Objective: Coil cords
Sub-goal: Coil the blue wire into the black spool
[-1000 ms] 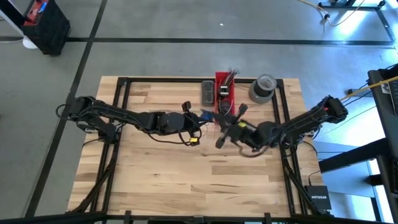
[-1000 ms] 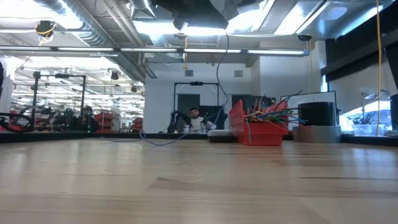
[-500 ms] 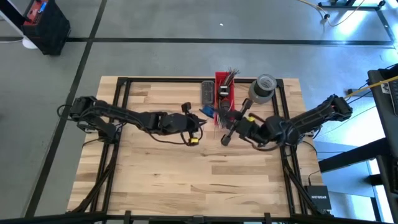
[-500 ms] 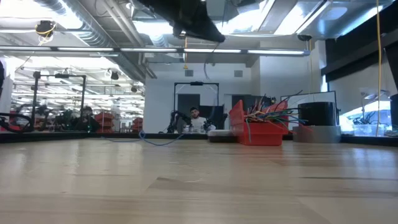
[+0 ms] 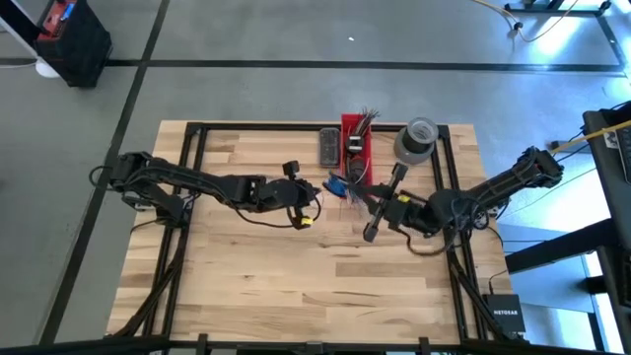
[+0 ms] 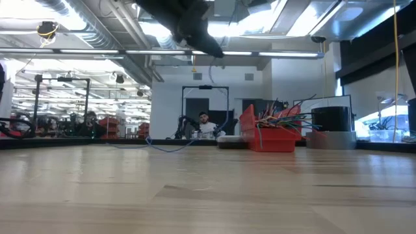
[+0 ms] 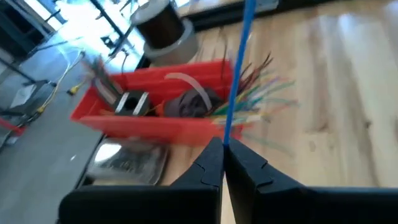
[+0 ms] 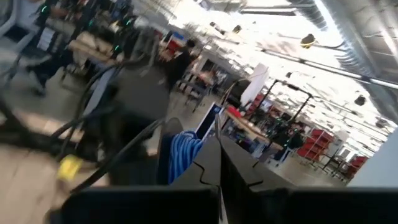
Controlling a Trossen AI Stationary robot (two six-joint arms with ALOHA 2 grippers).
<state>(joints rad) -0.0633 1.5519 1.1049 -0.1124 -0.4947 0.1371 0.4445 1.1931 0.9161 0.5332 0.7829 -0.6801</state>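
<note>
Cord (image 7: 239, 68), thin and blue, runs taut from the closed fingertips of the left gripper (image 7: 222, 147) toward the red bin (image 7: 149, 121), so this gripper is clamped on it, apparently to keep the line under tension while loops are laid. Seen from above, that gripper (image 5: 317, 193) sits near the middle of the table (image 5: 246, 286), with a small blue bundle of cord (image 5: 336, 184) just beside it at about three o'clock, between the two arms. The right gripper (image 5: 371, 233) lies at roughly four o'clock from the bundle, raised off the wood and angled toward the left arm; its fingers are pressed together, and its own camera shows a wound blue coil (image 8: 181, 154) just past them, though whether a strand is pinched between them cannot be told. The likely reason for the facing pose is that one arm anchors the end while the other gathers turns. From table height, a blue strand (image 6: 170, 147) sags across the far edge of the tabletop toward the bin (image 6: 266, 135), which holds a spray of coloured wire ends (image 6: 286, 119). A roll of grey tape (image 5: 416, 139) stands between two and three o'clock from the bin (image 5: 353, 143), well clear of the work. Coiling looks under way, not finished.
</note>
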